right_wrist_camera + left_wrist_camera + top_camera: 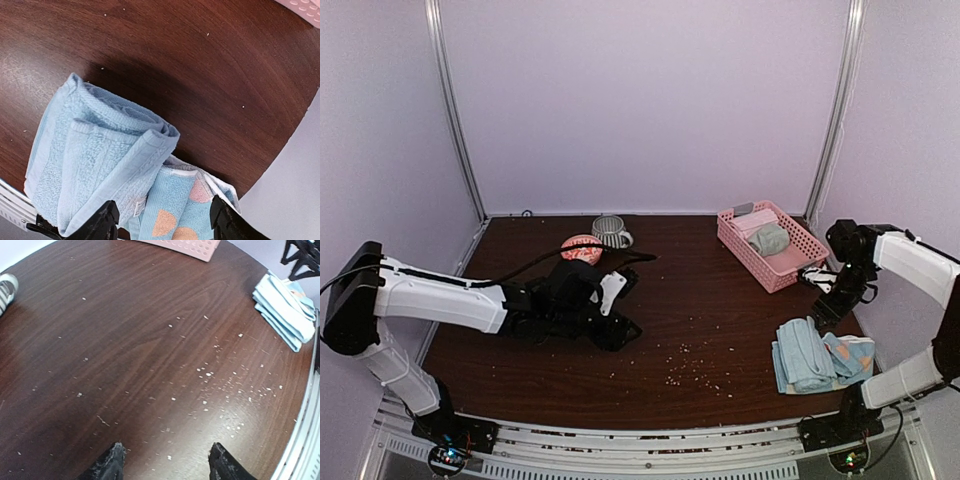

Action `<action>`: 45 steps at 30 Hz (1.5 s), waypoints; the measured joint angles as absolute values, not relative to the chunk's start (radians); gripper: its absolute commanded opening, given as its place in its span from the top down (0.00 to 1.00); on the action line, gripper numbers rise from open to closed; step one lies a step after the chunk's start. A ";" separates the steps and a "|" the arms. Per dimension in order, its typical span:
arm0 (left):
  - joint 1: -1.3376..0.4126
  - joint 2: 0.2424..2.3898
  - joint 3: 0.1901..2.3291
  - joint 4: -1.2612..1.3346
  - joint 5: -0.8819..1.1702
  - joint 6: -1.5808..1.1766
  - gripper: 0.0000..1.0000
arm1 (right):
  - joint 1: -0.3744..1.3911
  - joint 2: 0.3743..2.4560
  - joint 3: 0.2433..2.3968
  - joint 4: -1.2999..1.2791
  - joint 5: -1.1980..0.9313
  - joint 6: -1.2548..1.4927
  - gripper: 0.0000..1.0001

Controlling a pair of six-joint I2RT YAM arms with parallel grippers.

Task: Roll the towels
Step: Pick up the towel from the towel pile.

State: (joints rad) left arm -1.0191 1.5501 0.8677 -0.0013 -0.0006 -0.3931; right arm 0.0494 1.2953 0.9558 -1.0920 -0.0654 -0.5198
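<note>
reach differs from side to side. the left gripper (167, 466) lies low over the table (700, 300), well to the left of the pink basket (745, 255) and nearer the front edge. its arm is stretched almost flat across the wood. its jaws stand wide apart, with only bare tabletop between them.

the right gripper (165, 225) hangs in front of the basket, pointing down from a bent wrist. its fingers are spread and grip nothing, and it hovers just above two towels.

those towels lie together in front of the basket. one is a plain light blue towel (100, 150), loosely folded over on itself. touching it is a blue dotted towel (170, 210) with orange marks, its edge under the plain one. inside the basket sit a grey-green towel (770, 238) and a pink towel (753, 220).

left of the basket, toward the back, stand a striped cup (610, 232) and a round pink dish (582, 248). pale crumbs (690, 365) speckle the dark wood in front and to the left of the basket. plain lilac walls rise behind and beside it.
</note>
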 measured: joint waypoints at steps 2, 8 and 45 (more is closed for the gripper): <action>-1.043 1.550 0.868 -0.004 -0.009 -0.411 0.41 | 0.033 1.329 0.947 -1.071 -0.080 -0.517 0.39; -1.074 1.550 0.868 -0.010 -0.043 -0.468 0.42 | -0.007 1.430 0.906 -1.021 -0.138 -0.525 0.43; -1.097 1.571 0.843 0.021 -0.150 -0.436 0.42 | -0.019 1.415 0.978 -1.015 -0.314 -0.587 0.34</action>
State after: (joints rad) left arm -1.0973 1.5715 0.8433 0.0208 -0.1497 -0.4358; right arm -0.0185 1.4147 0.9775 -1.0153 -0.3138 -0.5869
